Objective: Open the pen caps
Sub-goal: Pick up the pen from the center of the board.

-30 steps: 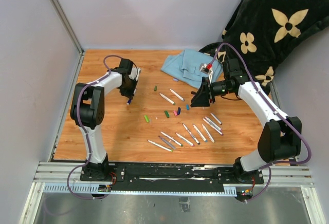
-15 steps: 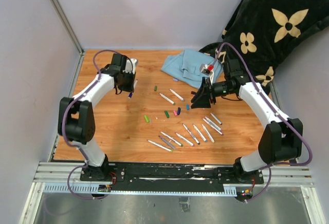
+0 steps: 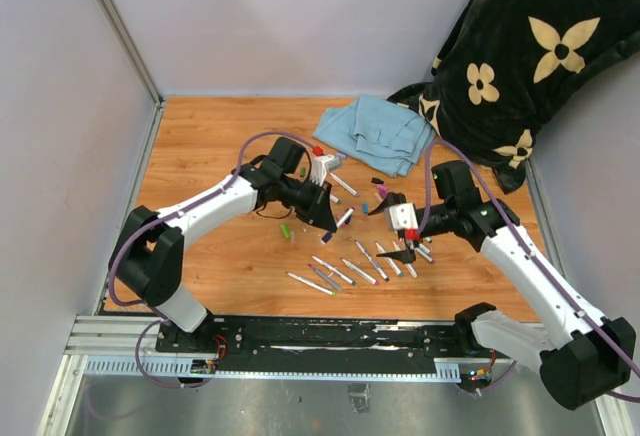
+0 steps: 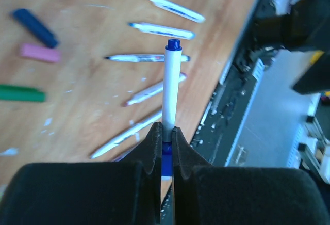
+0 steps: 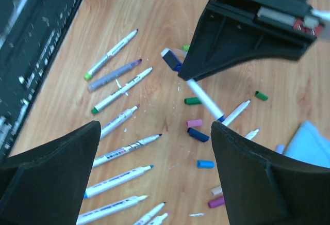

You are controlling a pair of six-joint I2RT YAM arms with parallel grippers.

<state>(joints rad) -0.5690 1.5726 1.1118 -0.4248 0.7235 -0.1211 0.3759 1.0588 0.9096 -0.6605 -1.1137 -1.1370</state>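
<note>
1. The left claw (image 4: pixel 164 129) is clenched on a white marker (image 4: pixel 170 85). A blue cap (image 4: pixel 166 165) sticks out beside the pinch, and the barrel points outward, lifted off the worktop (image 3: pixel 200 156).
2. The right claw (image 5: pixel 154 132) is released, its fingers spread wide with nothing between them. It hangs near the left claw, on the side toward the worktop's right edge.
3. Loose pen caps (image 5: pixel 194 123) in green, pink, dark blue, light blue and purple lie scattered mid-worktop under the held marker.
4. Uncapped markers (image 5: pixel 127 149) lie in a rough row closer to the near edge.
5. A blue cloth (image 3: pixel 375 131) lies by the far edge, and a black flowered blanket (image 3: pixel 520 56) fills the far right corner.
</note>
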